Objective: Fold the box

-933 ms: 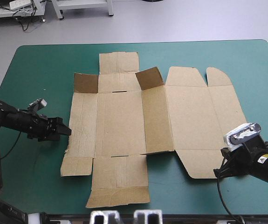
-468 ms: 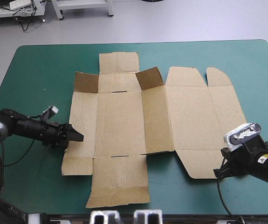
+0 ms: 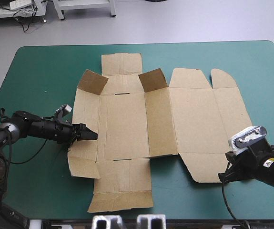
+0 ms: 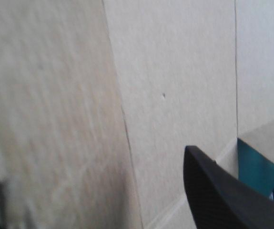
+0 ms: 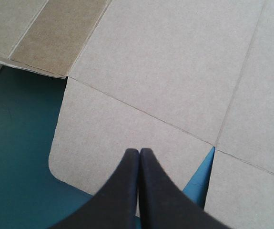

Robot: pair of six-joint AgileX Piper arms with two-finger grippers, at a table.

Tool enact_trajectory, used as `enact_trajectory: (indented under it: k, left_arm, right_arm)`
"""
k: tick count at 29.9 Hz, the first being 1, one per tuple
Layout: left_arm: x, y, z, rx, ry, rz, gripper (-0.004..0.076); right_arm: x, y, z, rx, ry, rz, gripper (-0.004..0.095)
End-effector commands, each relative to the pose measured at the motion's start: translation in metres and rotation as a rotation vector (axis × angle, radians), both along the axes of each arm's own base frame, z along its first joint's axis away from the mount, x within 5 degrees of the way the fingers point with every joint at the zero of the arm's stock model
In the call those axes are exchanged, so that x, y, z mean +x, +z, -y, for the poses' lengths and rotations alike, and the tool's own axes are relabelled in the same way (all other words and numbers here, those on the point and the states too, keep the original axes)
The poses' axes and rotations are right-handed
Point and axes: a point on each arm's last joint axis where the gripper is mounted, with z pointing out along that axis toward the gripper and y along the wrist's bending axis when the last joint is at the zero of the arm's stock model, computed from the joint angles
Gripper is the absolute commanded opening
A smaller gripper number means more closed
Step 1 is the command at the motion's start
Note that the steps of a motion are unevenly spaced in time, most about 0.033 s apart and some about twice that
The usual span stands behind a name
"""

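Left wall of the box now rises off the bench on my released left tool: folding begins; my right tool is clenched.

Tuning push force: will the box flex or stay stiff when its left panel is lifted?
Likely hinges, not bends: the box is scored board, and the left panel at the left gripper looks tilted along a crease. Probably light and apt to slide on the teal-green cover: one thin sheet, with the right gripper shut at its near flap.
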Motion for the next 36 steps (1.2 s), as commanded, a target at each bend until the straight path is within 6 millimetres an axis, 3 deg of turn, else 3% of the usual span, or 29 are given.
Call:
enact_trajectory:
  k: [1,8,13,17,22,26,30,36]
  left_arm:
    - [0.011,0.007,-0.004,0.065,0.074,0.082,0.0318]
    - [0.006,0.010,0.000,0.029,-0.058,0.131,-0.0010]
    - [0.004,0.034,0.012,-0.161,-0.270,0.269,-0.0011]
    - [0.005,0.064,0.020,-0.097,-0.394,0.428,-0.0010]
    - [0.018,0.118,0.031,0.057,-0.435,0.624,-0.0011]
    - [0.026,0.164,0.043,0.285,-0.505,0.757,-0.0011]
    - [0.026,0.208,0.067,0.558,-0.713,0.928,-0.0011]
    - [0.019,0.264,0.110,0.770,-0.669,1.159,-0.0011]
  right_arm:
    - [0.003,0.010,-0.001,0.025,-0.007,0.065,-0.0024]
    - [0.004,0.010,-0.001,0.024,-0.009,0.070,-0.0024]
    - [0.004,0.011,-0.001,0.024,-0.014,0.080,-0.0024]
    - [0.004,0.011,-0.001,0.024,-0.014,0.080,-0.0024]
    - [0.004,0.011,-0.002,0.038,-0.013,0.083,-0.0024]
    - [0.006,0.013,-0.002,0.055,-0.019,0.108,-0.0024]
    - [0.009,0.022,-0.005,0.104,-0.016,0.177,-0.0024]
    - [0.009,0.036,-0.007,0.123,-0.004,0.223,-0.0024]
